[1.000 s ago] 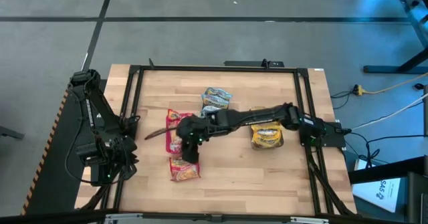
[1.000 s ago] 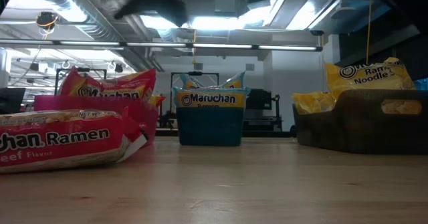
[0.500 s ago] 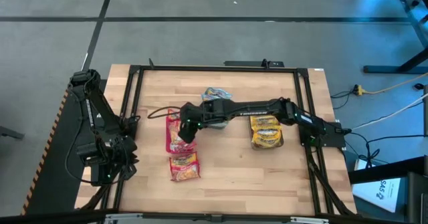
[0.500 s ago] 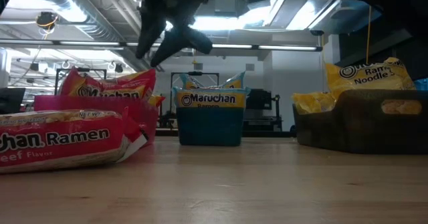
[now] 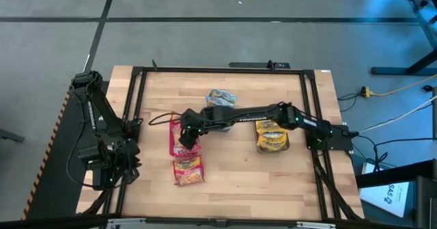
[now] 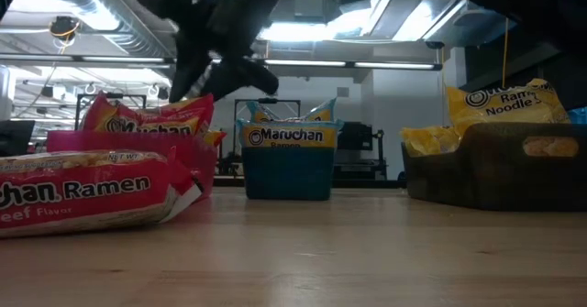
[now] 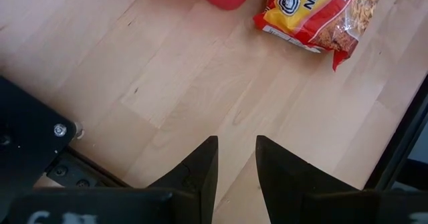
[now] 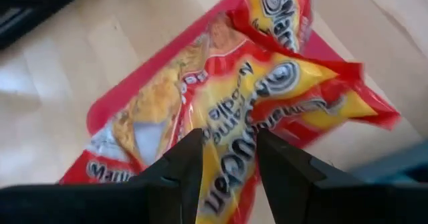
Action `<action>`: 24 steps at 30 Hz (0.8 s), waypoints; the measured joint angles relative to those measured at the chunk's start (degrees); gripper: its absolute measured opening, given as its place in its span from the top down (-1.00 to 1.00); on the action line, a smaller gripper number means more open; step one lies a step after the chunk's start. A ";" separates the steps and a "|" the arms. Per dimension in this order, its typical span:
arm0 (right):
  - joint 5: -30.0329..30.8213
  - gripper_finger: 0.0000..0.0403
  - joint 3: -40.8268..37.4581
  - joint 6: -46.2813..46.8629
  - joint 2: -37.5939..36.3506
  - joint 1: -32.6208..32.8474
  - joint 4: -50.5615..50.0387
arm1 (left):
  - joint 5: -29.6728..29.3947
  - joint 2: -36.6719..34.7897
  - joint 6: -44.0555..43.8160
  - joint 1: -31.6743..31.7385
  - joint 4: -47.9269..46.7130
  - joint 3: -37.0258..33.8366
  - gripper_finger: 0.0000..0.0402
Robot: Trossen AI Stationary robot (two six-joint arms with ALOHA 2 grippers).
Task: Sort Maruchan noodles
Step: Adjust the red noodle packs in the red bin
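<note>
A: Big wooden table [image 5: 232, 167], right arm stretched across it. Where's the right gripper [image 5: 183, 141]?

B: Over the pink bin [image 6: 128, 142] of red Maruchan noodles [image 8: 227, 110], fingers parted, nothing pinched. One red packet [image 5: 188, 169] lies loose nearby. Left gripper [image 7: 234, 167] parked, slightly apart.

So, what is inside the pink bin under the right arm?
The pink bin holds several red Maruchan noodles packets, overlapping and tilted. The right gripper hangs above them, its fingers apart and empty. The bin's floor and any packets beneath are covered.
</note>
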 joint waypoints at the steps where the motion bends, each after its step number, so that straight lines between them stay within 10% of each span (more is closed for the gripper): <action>1: 0.16 0.31 0.00 -0.10 0.22 0.00 0.30 | 0.00 0.00 -0.02 0.02 -0.01 0.00 0.52; 14: 0.41 0.35 0.00 -0.60 0.16 -0.02 0.00 | 0.07 0.00 0.00 0.00 0.00 0.00 0.52; 24: 0.40 0.90 0.00 -2.42 0.16 -0.02 0.38 | 0.07 0.00 0.00 0.02 0.00 0.00 0.52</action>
